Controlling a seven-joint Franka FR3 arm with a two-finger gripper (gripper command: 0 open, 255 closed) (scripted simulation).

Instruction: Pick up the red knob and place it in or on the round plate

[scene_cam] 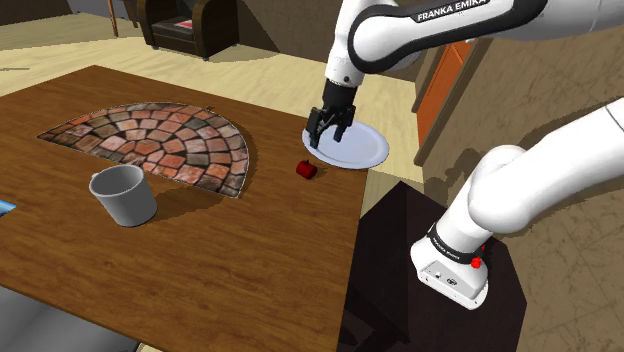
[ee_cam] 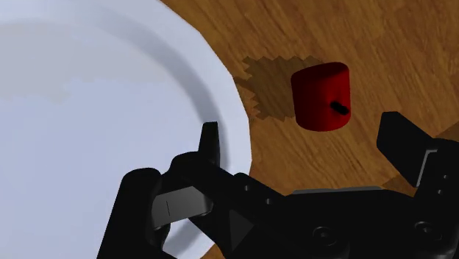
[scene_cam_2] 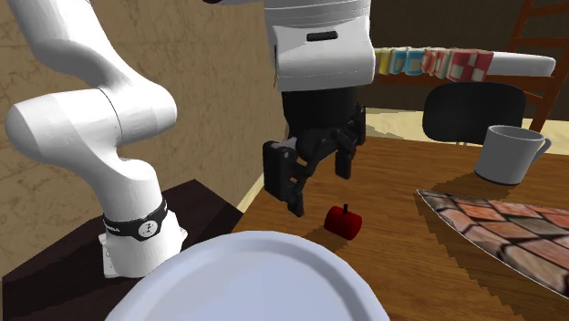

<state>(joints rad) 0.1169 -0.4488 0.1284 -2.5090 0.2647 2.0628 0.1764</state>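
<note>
Hanging above the round plate's (scene_cam: 367, 151) rim, the tool (scene_cam_2: 321, 187) is spread wide, gripping nothing and touching nothing. One finger (ee_cam: 210, 144) sits over the plate's edge, the other over bare wood past the red knob (ee_cam: 321, 96). The white arm arcs from its stand over the plate, with the wrist pointing down and slightly tilted. The knob is a short red cylinder with a small dark mark on one face. It rests on the wooden surface (scene_cam: 200, 265) just beside the plate's rim, off the plate, below the gap between the fingers. A grey cup (scene_cam: 123, 194) and a brick-pattern mat (scene_cam: 160, 145) lie well apart from the plate.
</note>
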